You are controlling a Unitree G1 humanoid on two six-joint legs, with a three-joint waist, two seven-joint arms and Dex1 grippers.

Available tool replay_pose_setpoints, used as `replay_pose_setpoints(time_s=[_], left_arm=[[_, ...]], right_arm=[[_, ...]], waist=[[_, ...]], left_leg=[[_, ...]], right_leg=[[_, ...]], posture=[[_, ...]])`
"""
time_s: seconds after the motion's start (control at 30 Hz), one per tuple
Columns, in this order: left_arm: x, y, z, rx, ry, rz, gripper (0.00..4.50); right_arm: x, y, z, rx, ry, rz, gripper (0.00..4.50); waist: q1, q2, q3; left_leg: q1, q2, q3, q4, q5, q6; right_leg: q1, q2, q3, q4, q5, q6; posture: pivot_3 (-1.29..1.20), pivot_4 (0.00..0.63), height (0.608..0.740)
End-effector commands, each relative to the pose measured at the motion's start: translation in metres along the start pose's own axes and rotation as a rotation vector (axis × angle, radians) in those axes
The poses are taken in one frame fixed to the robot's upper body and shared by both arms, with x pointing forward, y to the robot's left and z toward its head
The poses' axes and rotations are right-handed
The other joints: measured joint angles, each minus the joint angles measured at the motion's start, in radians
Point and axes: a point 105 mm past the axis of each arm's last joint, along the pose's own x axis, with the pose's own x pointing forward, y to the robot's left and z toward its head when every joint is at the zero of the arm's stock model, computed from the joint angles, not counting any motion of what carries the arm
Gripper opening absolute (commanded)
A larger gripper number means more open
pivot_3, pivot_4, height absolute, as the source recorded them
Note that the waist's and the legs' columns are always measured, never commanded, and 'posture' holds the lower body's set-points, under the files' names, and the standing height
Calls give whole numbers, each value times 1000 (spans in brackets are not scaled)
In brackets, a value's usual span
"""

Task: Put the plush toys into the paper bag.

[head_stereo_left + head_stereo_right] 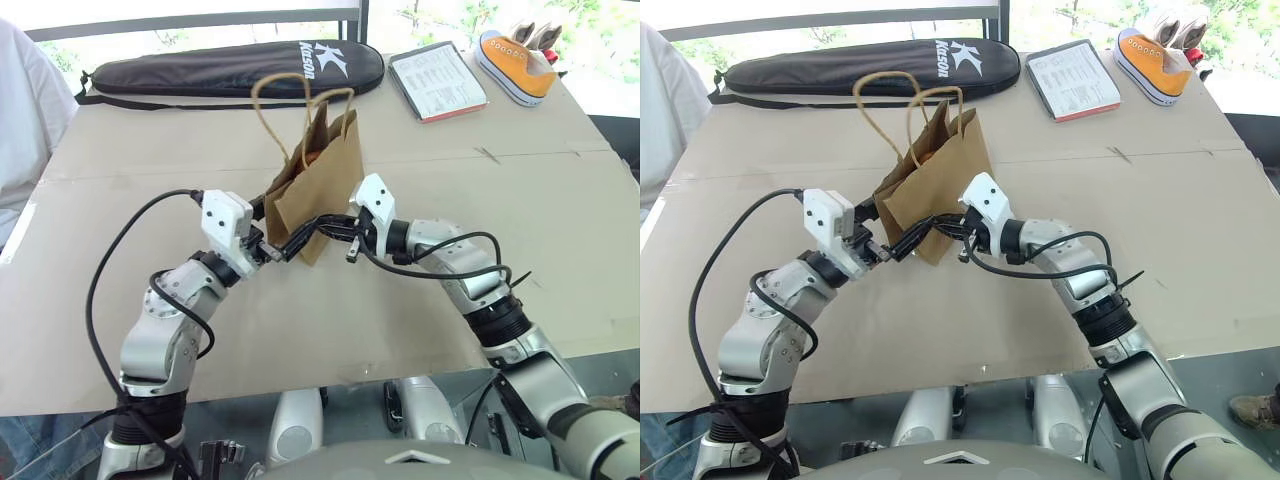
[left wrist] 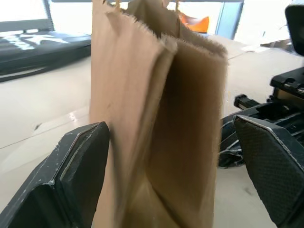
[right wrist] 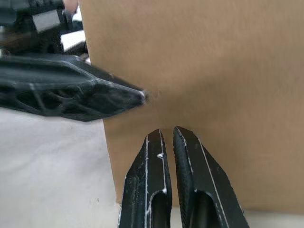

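I see my left gripper (image 2: 171, 156) spread wide around the bag (image 1: 320, 180); my right gripper (image 3: 166, 135) is pressed together, tips against the bag's side.

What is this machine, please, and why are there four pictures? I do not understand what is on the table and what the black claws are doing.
It is a humanoid robot with two arms. Each arm ends in a gripper of two black fingers. The two wide pictures come from the cameras in its head, looking down over its arms. The two close pictures come from a camera on each wrist.

On the cardboard-covered table a paper bag stands upright, with something orange inside. At the far edge lie a black racket case, a booklet and an orange sneaker.

The left gripper is open, with one finger on each side of the bag. The right gripper is shut, its tips at the bag's side. Whether it pinches paper I cannot tell.
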Motion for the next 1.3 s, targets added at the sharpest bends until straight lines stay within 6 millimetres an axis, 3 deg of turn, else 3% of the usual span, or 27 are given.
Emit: replay_pose_setpoints(time_s=[0.03,0.1,0.23,0.33,0.47,0.53,0.7,0.77,0.83,0.97,1.13,1.2,1.23,1.3], left_arm=[[6,0,16,14,-92,28,3978],[11,-1,16,11,-94,26,3274],[19,-6,13,3,-90,24,1303],[23,-7,18,7,-116,13,49],[28,-6,34,62,-177,-61,49],[29,-10,43,68,-209,-161,0],[20,-14,57,118,-262,-492,0],[19,-5,53,155,-216,-691,0],[23,3,46,208,-173,-802,0],[39,15,40,308,-124,-899,0],[50,28,27,331,-8,-896,0],[48,31,18,314,38,-893,713],[46,33,13,312,44,-886,864],[45,36,12,273,20,-852,1889]], right_arm=[[-1,-3,8,-9,-48,-6,0],[-2,-3,6,-6,-42,-7,0],[-6,-1,4,-7,-45,-12,0],[-15,7,15,-12,-109,-2,0],[-48,18,41,16,-262,23,0],[-70,17,41,-41,-230,-22,513],[-134,23,31,-103,-88,-112,2715],[-172,28,22,-121,17,-174,3589],[-189,34,21,-132,50,-204,4489],[-202,42,21,-136,83,-246,4489],[-201,46,20,-148,95,-298,4489],[-199,47,18,-144,95,-301,4500],[-198,47,18,-139,89,-300,4500],[-197,45,16,-133,88,-298,4500]], waist=[[0,0,0],[2,0,0],[1,0,0],[1,0,0],[3,0,0],[7,0,0],[10,0,0],[16,0,0],[22,0,0],[22,0,0],[20,-1,1],[18,-2,1],[18,-2,1],[18,-2,2]], left_leg=[[0,0,0,0,0,0],[0,0,0,0,0,0],[0,0,0,1,0,0],[0,0,0,1,0,0],[0,0,-1,1,0,0],[-1,0,-1,1,0,0],[-1,-1,0,1,0,0],[0,-1,-1,1,0,0],[0,-1,-2,1,0,0],[0,-1,-2,3,0,0],[-1,-1,-2,4,0,0],[-2,-1,-2,4,0,0],[-2,-1,-2,4,0,0],[-2,-1,-2,4,0,0]], right_leg=[[0,0,0,0,0,0],[0,0,0,0,0,0],[0,0,0,0,1,1],[0,0,0,0,1,1],[0,0,0,1,1,1],[0,0,0,1,1,1],[1,-1,0,-2,-1,-2],[1,0,-1,-1,-1,-2],[1,0,-2,-1,-2,-2],[1,1,0,-1,-4,1],[1,1,1,-2,-3,1],[1,1,1,-2,-3,1],[1,1,1,-2,-3,1],[1,1,0,-1,-3,1]], posture=[[0,150,740],[0,150,740],[0,150,740],[0,150,740],[0,150,740],[0,150,740],[0,150,740],[0,150,740],[0,150,740],[0,150,740],[0,150,740],[0,150,740],[0,150,740],[0,150,740]])
